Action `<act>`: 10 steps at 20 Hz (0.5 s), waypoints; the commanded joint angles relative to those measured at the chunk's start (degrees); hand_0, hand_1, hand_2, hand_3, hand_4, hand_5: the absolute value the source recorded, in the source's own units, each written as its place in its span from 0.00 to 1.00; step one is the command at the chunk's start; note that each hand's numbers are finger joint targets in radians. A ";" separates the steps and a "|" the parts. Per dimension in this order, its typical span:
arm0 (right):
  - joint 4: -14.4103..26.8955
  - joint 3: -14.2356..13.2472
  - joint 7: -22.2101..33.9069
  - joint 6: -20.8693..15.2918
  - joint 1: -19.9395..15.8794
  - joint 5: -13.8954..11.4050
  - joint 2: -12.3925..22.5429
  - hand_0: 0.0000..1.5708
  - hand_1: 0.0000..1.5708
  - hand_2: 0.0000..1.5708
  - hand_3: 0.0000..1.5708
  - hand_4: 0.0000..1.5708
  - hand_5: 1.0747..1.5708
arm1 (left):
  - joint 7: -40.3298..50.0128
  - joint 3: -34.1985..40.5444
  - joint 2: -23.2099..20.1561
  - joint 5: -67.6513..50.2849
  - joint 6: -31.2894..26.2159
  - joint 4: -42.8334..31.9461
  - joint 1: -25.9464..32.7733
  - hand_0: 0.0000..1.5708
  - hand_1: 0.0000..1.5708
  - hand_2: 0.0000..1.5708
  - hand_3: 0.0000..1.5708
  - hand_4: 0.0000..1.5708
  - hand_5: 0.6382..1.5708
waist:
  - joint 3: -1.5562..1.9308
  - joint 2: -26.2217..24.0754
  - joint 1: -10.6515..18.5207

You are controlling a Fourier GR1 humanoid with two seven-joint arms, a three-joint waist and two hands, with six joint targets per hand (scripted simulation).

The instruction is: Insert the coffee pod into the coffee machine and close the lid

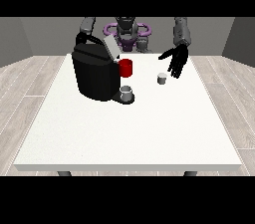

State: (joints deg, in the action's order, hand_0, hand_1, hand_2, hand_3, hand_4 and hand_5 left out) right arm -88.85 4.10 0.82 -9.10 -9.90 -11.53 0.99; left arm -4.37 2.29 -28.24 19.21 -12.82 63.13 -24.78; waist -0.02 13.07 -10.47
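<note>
The hand at the view's right [177,61] hangs open and empty above the coffee pod [162,78], ready to grab it.

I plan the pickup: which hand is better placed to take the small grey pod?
The robot's left hand, at the view's right: it hovers open just beside the pod. The other hand is hidden behind the coffee machine.

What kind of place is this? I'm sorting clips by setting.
Probably a bare test room set up for a coffee task: a white table on a wood-plank floor with grey walls, holding a black coffee machine and a small pod.
</note>
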 commanded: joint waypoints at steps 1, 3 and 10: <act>-0.32 0.55 2.53 -0.45 -2.34 -0.59 -0.88 0.00 0.00 0.00 0.00 0.00 1.00 | -4.03 -0.10 -0.90 3.66 1.15 -7.25 -2.95 0.00 0.00 0.00 0.00 0.00 1.00 | -0.02 2.67 -0.21; 0.97 -0.27 -0.31 1.36 -2.59 1.33 -0.03 0.00 0.00 0.00 0.00 0.00 1.00 | -6.02 -0.03 -1.86 5.36 2.37 -8.99 -4.15 0.00 0.00 0.00 0.00 0.00 1.00 | 0.00 4.69 -0.40; 6.33 -2.65 -2.18 2.68 -4.18 4.27 2.23 0.00 0.00 0.00 0.00 0.00 1.00 | -6.19 -2.13 3.28 12.07 11.23 -12.59 -7.20 0.60 0.60 0.62 0.42 0.00 1.00 | 0.01 3.63 0.40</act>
State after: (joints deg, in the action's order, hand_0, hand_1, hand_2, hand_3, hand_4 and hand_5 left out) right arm -84.31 3.62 0.56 -9.08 -12.79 -9.53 1.43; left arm -8.83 0.30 -26.13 28.25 -6.11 53.12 -30.37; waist -0.01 15.32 -9.67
